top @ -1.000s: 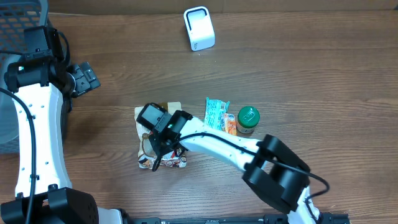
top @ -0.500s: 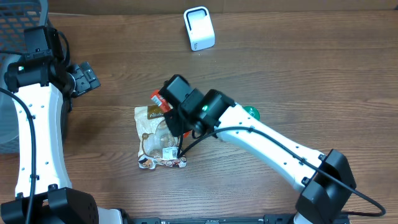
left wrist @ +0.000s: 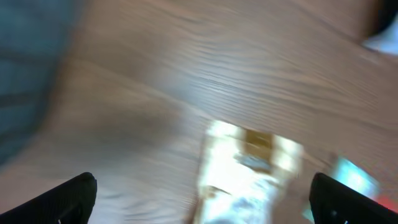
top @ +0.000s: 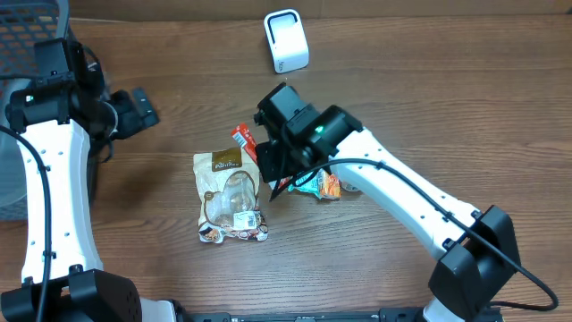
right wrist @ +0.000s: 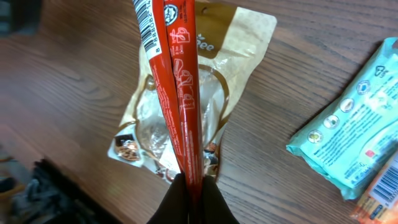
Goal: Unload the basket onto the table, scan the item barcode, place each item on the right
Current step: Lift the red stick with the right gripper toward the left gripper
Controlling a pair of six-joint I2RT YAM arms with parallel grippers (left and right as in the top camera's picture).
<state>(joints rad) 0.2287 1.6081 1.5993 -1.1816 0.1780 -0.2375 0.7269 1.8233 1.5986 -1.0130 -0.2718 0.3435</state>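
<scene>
Your right gripper (right wrist: 189,202) is pinching the red stick packet (right wrist: 177,93) by its near end, jaws closed tight on the crimped edge. In the right wrist view the packet is running straight up and away from the fingers, tilted slightly to the left. Its barcode (right wrist: 144,25) is sitting on a white strip along the left edge near the far end, facing the camera. The digits beside it are too small to read. Further down the red face, white line drawings are showing, but no brand name can be made out.

From overhead, the right gripper (top: 270,165) is holding the red stick packet (top: 243,139) above the table (top: 447,107), with the white scanner (top: 286,40) well beyond the fingers, toward the far edge.

Lying below the gripped packet is a tan pouch (right wrist: 242,56) with a clear window. Only the last letters of a word, "ee", are peeking out beside the red packet. To the right of the hand a teal packet (right wrist: 354,143) is lying flat, its print too fine to read, with an orange packet (right wrist: 380,199) touching its near edge.

Your left gripper (top: 138,109) is hanging with its jaws spread wide and nothing between them, next to the basket (top: 31,36). Its wrist view is blurring badly. The left gripper's (left wrist: 205,199) dark fingertips (left wrist: 68,199) are framing only a smear of the tan pouch (left wrist: 249,168).
</scene>
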